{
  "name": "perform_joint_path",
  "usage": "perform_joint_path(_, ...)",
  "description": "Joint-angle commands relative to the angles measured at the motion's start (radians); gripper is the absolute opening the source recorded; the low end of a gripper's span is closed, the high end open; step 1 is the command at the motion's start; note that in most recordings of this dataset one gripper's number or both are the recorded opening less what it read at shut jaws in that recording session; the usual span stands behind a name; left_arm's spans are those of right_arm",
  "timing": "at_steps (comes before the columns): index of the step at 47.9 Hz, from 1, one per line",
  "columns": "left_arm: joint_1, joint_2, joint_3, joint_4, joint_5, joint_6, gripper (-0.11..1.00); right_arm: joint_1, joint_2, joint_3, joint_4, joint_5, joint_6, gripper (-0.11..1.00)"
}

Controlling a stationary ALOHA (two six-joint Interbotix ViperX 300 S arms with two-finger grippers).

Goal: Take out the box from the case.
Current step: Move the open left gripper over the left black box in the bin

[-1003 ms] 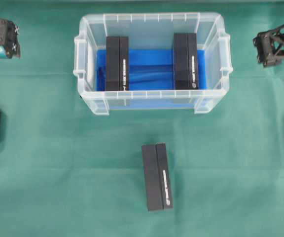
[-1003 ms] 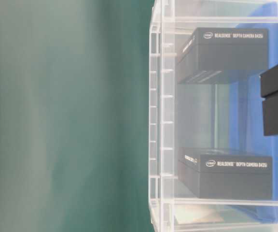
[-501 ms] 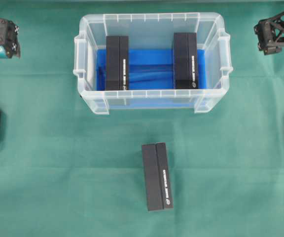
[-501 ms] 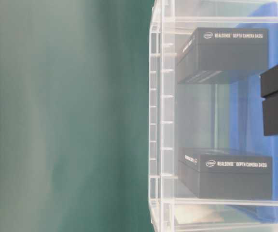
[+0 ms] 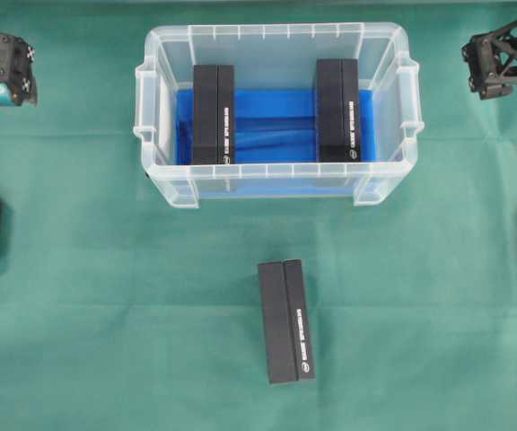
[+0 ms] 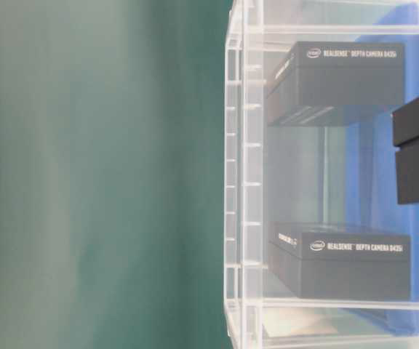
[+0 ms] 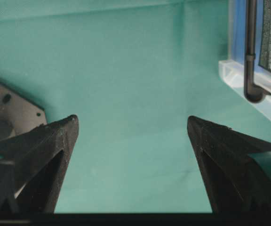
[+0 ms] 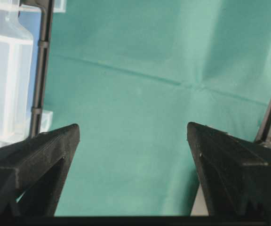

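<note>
Jaws of left gripper point(image 7: 131, 141) and right gripper point(image 8: 132, 141) spread wide, grasping nothing; case point(image 5: 276, 171) upper centre, two black boxes point(image 5: 214, 114) point(image 5: 337, 110) inside; one box point(image 5: 286, 321) out, lower centre; extraction apparently partly done.

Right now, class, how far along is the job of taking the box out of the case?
Done: one black box lies on the green cloth in front of the case. In hand: nothing; the left gripper and right gripper are open and empty over bare cloth, off to either side of the case. Left: two boxes, the left box and right box, stand inside.
</note>
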Motion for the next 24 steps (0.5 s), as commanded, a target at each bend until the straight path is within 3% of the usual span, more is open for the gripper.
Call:
perform_joint_path(1, -0.005, 0.006, -0.018, -0.009, -0.009, -0.003, 0.96, -0.003, -0.005, -0.011, 0.0, -0.008, 0.002, 0.93)
perform_joint_path(11, -0.055, 0.084, -0.069, -0.014, -0.021, -0.012, 0.96, -0.003, -0.005, -0.011, 0.0, -0.018, 0.0, 0.93)
perform_joint_path(24, -0.137, 0.242, -0.21, -0.011, -0.048, -0.115, 0.96, -0.003, -0.005, -0.002, -0.002, -0.031, -0.003, 0.93)
